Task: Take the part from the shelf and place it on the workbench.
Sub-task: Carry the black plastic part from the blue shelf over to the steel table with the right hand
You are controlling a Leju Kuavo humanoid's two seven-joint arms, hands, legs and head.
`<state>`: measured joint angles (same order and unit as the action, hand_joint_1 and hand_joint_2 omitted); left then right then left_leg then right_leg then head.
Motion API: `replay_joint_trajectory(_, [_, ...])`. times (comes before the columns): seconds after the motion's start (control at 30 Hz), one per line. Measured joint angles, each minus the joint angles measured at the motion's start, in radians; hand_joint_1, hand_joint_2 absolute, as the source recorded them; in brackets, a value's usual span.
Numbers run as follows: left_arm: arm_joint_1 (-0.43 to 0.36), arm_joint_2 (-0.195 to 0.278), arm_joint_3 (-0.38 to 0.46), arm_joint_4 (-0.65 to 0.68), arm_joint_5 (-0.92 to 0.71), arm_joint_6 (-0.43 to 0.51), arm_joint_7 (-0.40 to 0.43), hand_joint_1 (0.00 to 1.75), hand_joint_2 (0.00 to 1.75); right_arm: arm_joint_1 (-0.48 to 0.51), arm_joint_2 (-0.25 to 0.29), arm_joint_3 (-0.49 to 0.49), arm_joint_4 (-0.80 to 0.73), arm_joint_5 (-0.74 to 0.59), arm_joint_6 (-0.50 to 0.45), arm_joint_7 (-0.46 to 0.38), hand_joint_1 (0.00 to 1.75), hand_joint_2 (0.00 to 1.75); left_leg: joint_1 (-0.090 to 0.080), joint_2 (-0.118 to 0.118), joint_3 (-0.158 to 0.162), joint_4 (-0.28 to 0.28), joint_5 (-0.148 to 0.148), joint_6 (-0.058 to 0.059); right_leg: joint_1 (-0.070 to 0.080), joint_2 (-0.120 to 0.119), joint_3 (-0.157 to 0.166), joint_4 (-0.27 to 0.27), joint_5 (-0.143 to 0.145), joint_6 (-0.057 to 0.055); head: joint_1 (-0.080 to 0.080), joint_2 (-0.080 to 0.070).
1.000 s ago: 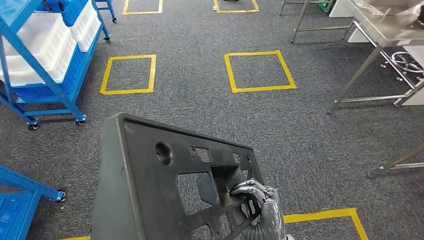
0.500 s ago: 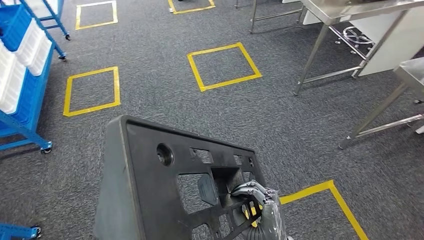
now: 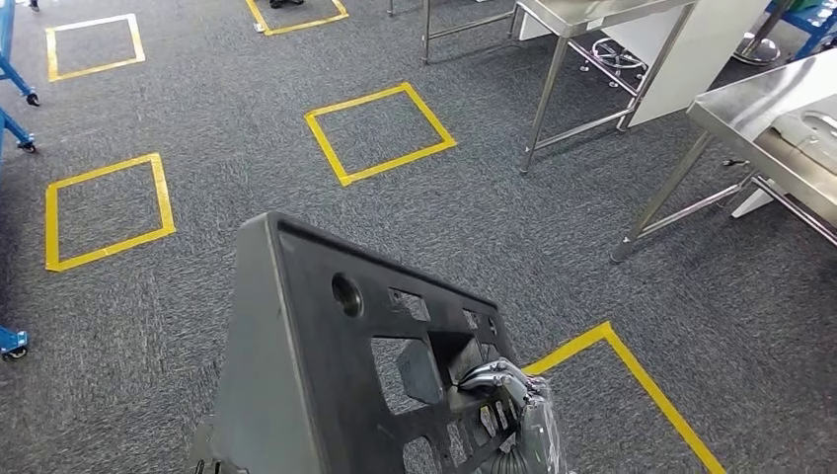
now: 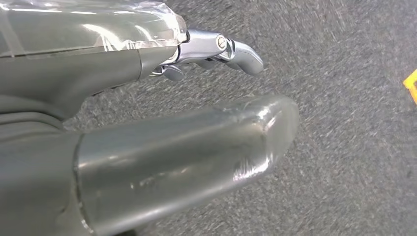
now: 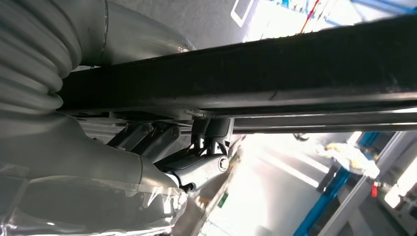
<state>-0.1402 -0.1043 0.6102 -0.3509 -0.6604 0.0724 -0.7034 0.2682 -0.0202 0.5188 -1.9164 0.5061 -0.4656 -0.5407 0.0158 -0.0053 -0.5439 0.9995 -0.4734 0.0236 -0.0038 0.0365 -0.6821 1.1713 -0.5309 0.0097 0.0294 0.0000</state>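
In the head view a large black plastic part (image 3: 326,375) with several cut-outs stands tilted low in front of me. My right hand (image 3: 503,390) grips it through an opening on its right side. The right wrist view has that hand (image 5: 196,167) curled under a black bar of the part (image 5: 295,73). My left hand (image 4: 187,132) hangs over grey carpet, thumb and fingers (image 4: 236,49) apart with nothing between them. A steel workbench (image 3: 780,109) stands at the right and another steel workbench (image 3: 582,15) at the back.
Yellow tape squares (image 3: 380,133) mark the grey carpet, and one corner (image 3: 632,365) lies just right of the part. The nearer workbench's legs (image 3: 661,212) stand ahead on the right. A blue shelf's wheel (image 3: 12,344) sits at the left edge.
The camera has turned right: the blue shelves slid off to the left and the steel workbenches came closer on the right. The part stays in my right hand.
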Motion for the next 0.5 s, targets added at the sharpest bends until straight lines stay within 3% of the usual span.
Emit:
replay_joint_trajectory(0.07, [0.005,0.0,-0.001,0.0,0.0,0.0,0.0,0.0,0.0,0.003,0.0,0.0,0.0,-0.002,0.001,0.003,1.75,1.75,-0.002,0.029,0.0,0.0,-0.003,0.002,-0.006,-0.024,-0.055,0.11,-0.041,0.007,0.002,0.0])
replay_joint_trajectory(0.1, [0.007,0.0,-0.001,0.0,0.001,0.0,0.0,0.0,0.0,0.005,0.0,0.0,-0.001,-0.002,0.001,0.004,1.75,1.75,-0.003,0.044,0.001,0.0,-0.004,0.001,-0.009,-0.029,-0.066,0.131,-0.04,0.01,0.002,0.0])
replay_joint_trajectory(0.2, [0.007,-0.002,-0.003,0.0,0.0,-0.001,0.0,0.0,0.0,0.007,0.0,0.0,-0.001,-0.002,0.001,0.005,1.75,1.75,-0.002,0.069,0.005,0.001,-0.009,-0.004,-0.015,-0.04,-0.028,0.061,0.013,0.015,0.003,0.0])
replay_joint_trajectory(0.37, [0.007,-0.003,-0.004,0.0,0.0,-0.002,0.0,0.0,0.0,0.007,0.0,0.0,-0.002,-0.002,0.001,0.005,1.75,1.75,-0.002,0.074,0.006,0.001,-0.01,-0.005,-0.016,-0.045,-0.011,0.028,0.029,0.015,0.003,0.0])
replay_joint_trajectory(0.4, [0.007,-0.003,-0.004,0.0,0.0,-0.002,0.0,0.0,0.0,0.007,0.0,0.0,-0.002,-0.002,0.001,0.005,1.75,1.75,-0.002,0.078,0.008,0.001,-0.012,-0.007,-0.016,-0.053,0.007,-0.003,0.043,0.014,0.003,0.0])
replay_joint_trajectory(0.5, [0.007,-0.004,-0.007,-0.002,0.002,-0.004,0.0,0.0,0.0,0.007,0.0,-0.001,-0.006,-0.002,0.001,0.007,1.75,1.75,-0.008,0.106,0.02,0.003,-0.024,-0.024,-0.003,-0.111,0.074,-0.126,0.069,0.002,0.001,0.0])
